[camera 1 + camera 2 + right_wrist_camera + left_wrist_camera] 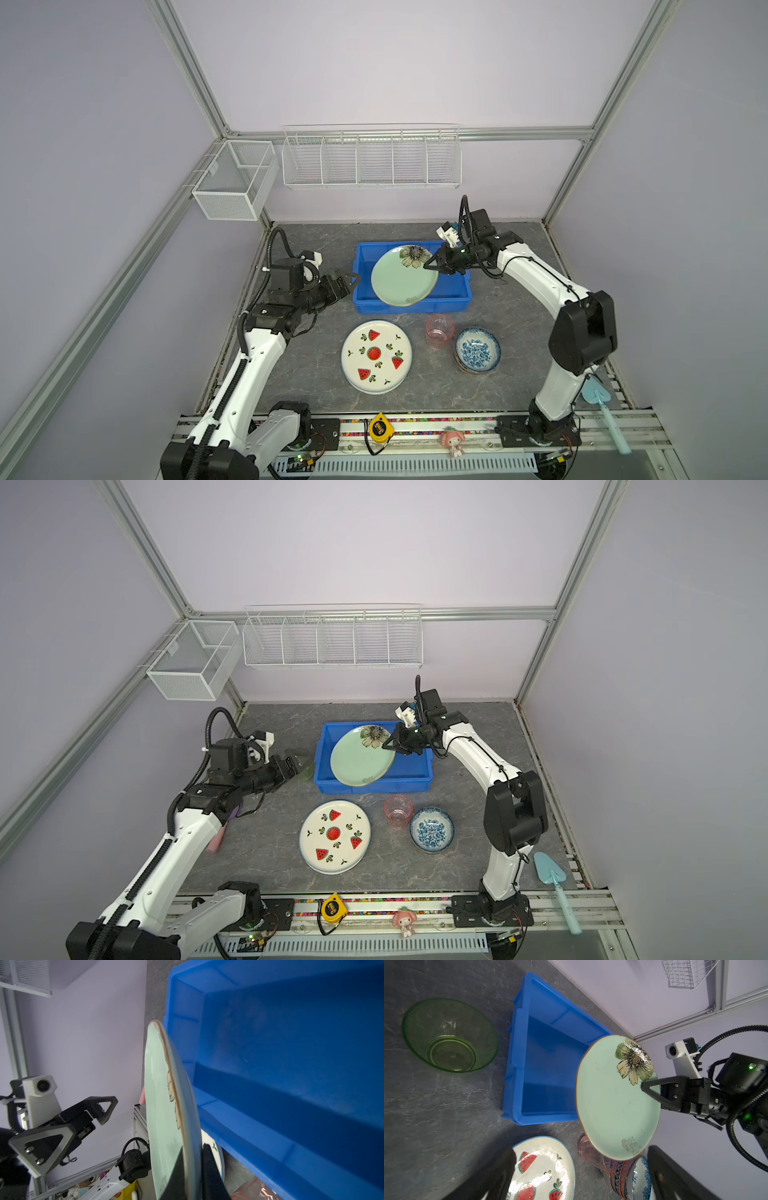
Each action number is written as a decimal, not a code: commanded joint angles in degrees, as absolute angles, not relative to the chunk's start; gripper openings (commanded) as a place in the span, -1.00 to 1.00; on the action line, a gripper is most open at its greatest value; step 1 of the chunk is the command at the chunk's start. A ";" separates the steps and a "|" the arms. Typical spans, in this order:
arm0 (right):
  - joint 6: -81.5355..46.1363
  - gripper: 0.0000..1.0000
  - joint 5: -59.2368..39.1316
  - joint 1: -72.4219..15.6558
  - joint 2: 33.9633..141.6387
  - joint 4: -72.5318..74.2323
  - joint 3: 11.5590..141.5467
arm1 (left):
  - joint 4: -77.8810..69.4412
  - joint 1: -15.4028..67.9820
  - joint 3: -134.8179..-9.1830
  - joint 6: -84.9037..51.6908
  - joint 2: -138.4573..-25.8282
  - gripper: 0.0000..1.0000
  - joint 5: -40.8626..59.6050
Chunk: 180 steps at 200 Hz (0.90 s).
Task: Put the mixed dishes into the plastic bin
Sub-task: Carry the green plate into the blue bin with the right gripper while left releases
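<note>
My right gripper (428, 266) (194, 1147) is shut on the rim of a pale green flower plate (399, 278) (608, 1105), which hangs tilted over the blue plastic bin (411, 308) (291, 1043). The left gripper (353, 279) (582, 1151) stands open and empty just left of the bin. A translucent green bowl (450, 1034) (304, 764) sits on the table beside it. In front of the bin lie a watermelon plate (376, 356), a pink cup (439, 332) and stacked blue-patterned bowls (477, 350).
Two white wire baskets (372, 160) (235, 178) hang on the back and left walls. A light-blue spatula (602, 411) lies at the front right beside the right arm's base. A pink-handled spatula (218, 839) shows under the left arm. A tape measure (380, 430) and doll (452, 441) sit on the front rail.
</note>
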<state>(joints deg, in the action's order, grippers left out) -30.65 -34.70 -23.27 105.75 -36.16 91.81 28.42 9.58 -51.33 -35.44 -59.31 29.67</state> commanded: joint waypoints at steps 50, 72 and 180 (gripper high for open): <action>-31.92 -0.86 -32.20 -22.70 113.95 -33.51 100.84 | 30.52 9.23 -51.98 -33.05 -59.67 0.98 28.12; -33.27 -0.86 -32.69 -22.40 116.42 -32.17 102.09 | 30.20 9.23 -51.83 -33.05 -60.03 0.98 28.46; -35.88 -0.86 -30.58 -21.62 122.12 -27.41 101.50 | 29.51 9.18 -50.36 -32.70 -60.64 0.98 29.07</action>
